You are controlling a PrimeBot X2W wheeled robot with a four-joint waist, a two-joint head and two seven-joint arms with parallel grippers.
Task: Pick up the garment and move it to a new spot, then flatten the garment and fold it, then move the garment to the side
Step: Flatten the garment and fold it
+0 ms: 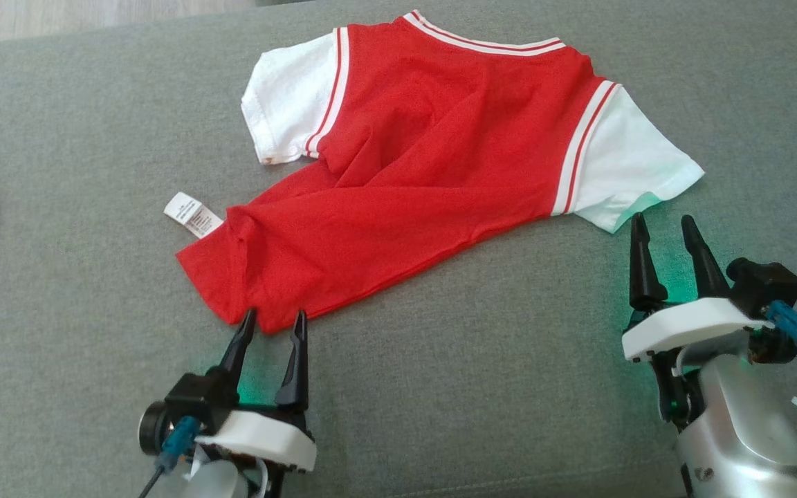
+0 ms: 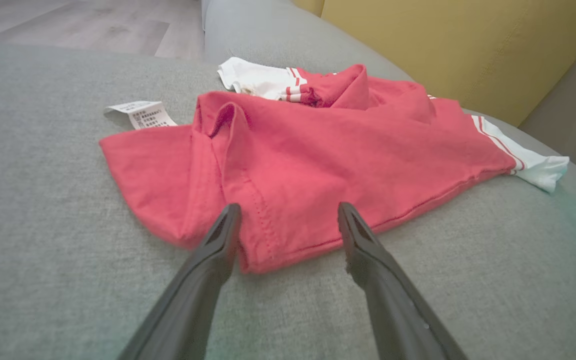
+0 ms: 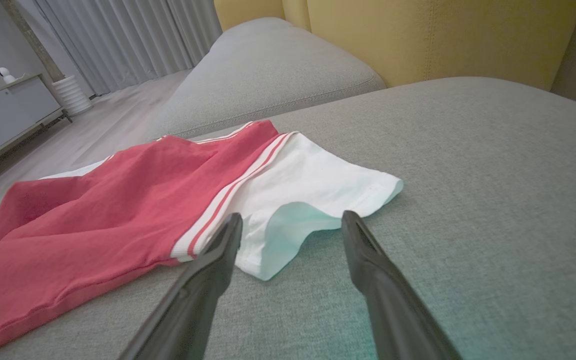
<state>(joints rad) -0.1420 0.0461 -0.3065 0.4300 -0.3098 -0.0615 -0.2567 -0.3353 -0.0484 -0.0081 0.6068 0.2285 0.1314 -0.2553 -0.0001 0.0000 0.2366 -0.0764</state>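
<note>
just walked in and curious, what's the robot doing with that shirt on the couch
A two-armed robot is working on a red shirt with white sleeves that lies on a grey couch. Neither arm holds it right now. The left end effector is open at the shirt's bottom corner, and the right end effector is open just below the white sleeve. The shirt is rumpled and skewed, not yet flat or folded, with its label sticking out at the side.
</note>
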